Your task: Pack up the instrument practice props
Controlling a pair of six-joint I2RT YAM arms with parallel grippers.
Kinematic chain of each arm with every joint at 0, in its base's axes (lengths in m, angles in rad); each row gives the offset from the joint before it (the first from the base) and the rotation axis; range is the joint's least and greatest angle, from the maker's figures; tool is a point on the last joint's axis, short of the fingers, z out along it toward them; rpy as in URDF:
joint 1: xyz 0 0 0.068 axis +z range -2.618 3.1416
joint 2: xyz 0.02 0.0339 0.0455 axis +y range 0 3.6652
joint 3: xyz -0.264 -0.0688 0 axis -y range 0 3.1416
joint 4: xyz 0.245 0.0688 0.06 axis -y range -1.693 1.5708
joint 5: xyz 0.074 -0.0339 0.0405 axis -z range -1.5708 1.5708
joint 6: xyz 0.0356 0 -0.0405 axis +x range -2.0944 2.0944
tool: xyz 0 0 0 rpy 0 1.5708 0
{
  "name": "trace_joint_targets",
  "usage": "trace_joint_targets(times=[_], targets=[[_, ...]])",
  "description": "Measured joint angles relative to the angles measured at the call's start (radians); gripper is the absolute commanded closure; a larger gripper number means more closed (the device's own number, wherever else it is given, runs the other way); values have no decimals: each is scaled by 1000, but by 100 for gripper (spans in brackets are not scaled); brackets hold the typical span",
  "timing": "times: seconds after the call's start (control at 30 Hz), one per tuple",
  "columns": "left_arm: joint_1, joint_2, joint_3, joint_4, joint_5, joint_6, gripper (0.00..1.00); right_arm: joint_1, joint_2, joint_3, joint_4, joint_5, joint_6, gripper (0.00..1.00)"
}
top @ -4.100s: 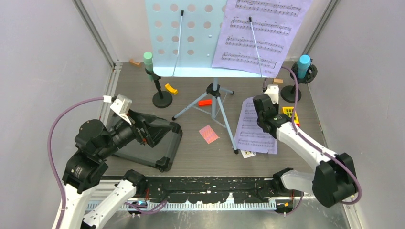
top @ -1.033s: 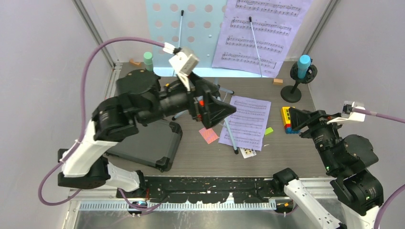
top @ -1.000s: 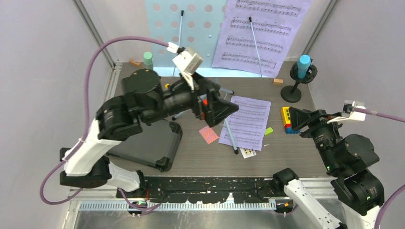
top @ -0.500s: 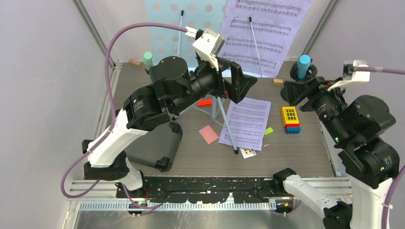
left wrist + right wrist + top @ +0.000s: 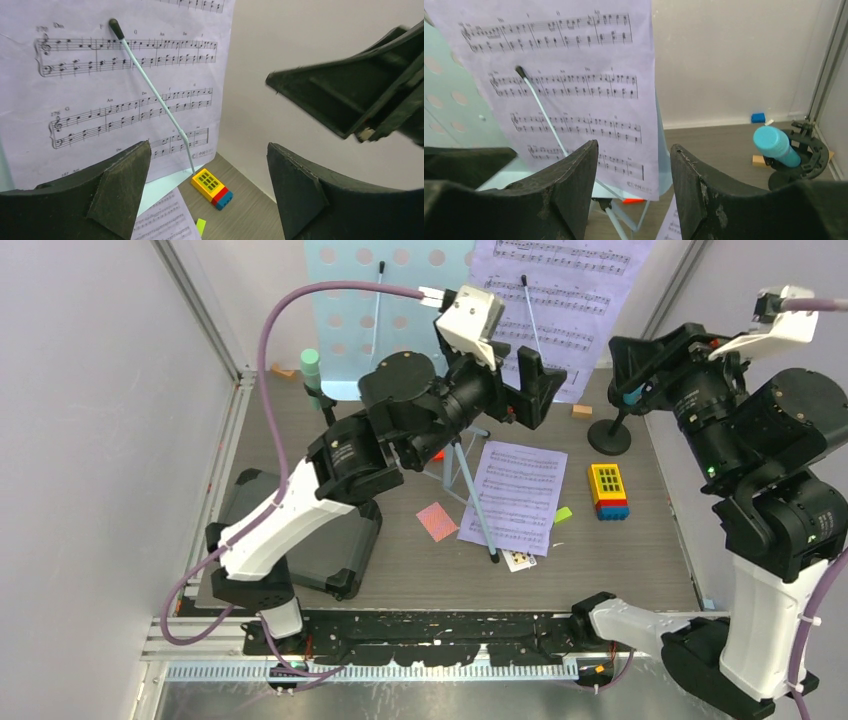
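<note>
- Left wrist view: left gripper point(image 5: 207, 150) is hanging with its jaws spread wide, gripping nothing.
- Right gripper point(image 5: 634, 146) is likewise standing released, with only air between its fingers. It is showing at the right edge of the left wrist view, near the left one.
- Clipped page point(image 5: 125, 80) is sitting straight ahead of both grippers. It is standing upright on the rack point(image 5: 370, 320), its long edges running up and down and leaning back a little.
- Thin wire arm point(image 5: 150, 95) is pressing across that page on a slant, black tip up and foot down at the rack's ledge. My guess is any pull on the page is going to have to clear it.
- Left gripper is facing the page's lower right part, while the right gripper is pointing at the same page from the right side. In the top view the left one is looking slightly nearer, but that is hard to call.
- Page's right edge is showing free against the wall, so it is looking like the easiest place to bite.
- Farther out, the blue microphone point(image 5: 774, 144) is sitting in its holder low on the right, well apart from the page.
- Loose page point(image 5: 520, 495) is lying flat on the table point(image 5: 650, 560) by the rack's legs, with a toy block point(image 5: 608, 488) near it.
- Black case point(image 5: 320, 540) is lying at the near left, well apart from both grippers.
</note>
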Motion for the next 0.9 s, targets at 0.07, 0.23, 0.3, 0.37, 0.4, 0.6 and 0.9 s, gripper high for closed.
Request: trace_joint_targets(times=[0.07, 0.23, 0.3, 0.37, 0.4, 0.6, 0.9], targets=[[1, 18, 1, 3, -9, 3, 16, 0, 20, 44, 3, 3, -4, 40], [7, 39, 0, 11, -35, 3, 22, 0, 23, 91, 7, 19, -11, 40], [10, 39, -1, 26, -48, 3, 25, 0, 0, 76, 18, 37, -14, 40], [14, 39, -8, 55, -63, 2, 27, 0, -35, 43, 34, 58, -19, 40], [17, 39, -16, 71, -68, -1, 28, 0, -52, 27, 41, 68, -22, 40], [46, 49, -43, 121, -72, -35, 33, 0, -149, -21, 82, 74, -38, 40], [80, 69, -52, 163, -56, -100, 42, 0, -189, -82, 103, 71, -40, 40]])
